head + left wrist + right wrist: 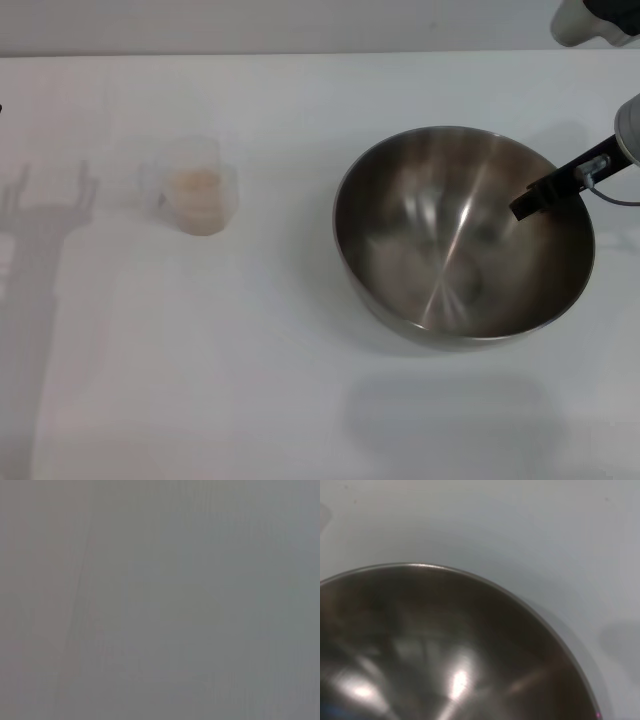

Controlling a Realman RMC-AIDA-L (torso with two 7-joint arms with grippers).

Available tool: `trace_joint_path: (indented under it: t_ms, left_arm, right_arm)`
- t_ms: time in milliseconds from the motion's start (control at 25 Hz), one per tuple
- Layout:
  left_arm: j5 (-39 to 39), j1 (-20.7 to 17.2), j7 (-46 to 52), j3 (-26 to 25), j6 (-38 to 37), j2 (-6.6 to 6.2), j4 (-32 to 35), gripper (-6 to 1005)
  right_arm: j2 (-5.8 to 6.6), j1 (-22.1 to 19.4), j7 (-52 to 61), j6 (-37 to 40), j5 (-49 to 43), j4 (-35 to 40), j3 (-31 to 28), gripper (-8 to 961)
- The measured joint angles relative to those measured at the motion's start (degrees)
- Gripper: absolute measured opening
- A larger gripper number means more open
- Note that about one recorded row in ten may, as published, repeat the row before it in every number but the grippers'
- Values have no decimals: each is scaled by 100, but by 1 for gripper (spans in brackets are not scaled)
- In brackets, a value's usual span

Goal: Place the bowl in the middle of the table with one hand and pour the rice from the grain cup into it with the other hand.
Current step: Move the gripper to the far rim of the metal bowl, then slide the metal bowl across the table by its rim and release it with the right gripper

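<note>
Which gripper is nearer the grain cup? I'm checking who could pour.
Right, of those visible. The right gripper reaches over the bowl, well across the table from the grain cup. The left gripper is out of view.

bare table (280,400) between grain cup (203,198) and bowl (462,235) | right gripper (545,195) over bowl's right rim

A bare robot test bench, lab-like: plain white table (300,400) carrying only a steel bowl (440,230) under the right gripper (535,197) and a small rice-filled grain cup (200,190) well to its left.
</note>
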State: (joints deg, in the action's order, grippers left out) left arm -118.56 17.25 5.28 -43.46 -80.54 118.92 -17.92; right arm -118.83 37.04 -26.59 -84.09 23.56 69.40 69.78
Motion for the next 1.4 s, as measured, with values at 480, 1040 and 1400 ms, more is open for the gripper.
trace_joint_path:
  t_ms: [480, 1040, 1400]
  left_arm:
    - [0, -4, 0, -4, -23, 0, -4, 717]
    - [0, -14, 0, 10, -35, 0, -45, 716]
    - [-15, -6, 0, -2, -41, 0, -44, 715]
  right_arm:
    - [0, 3, -21, -2, 9, 107, 0, 119]
    - [-9, -22, -36, 376, 393, 832, -68, 10]
    - [-9, 152, -39, 899, 691, 368, 26, 12]
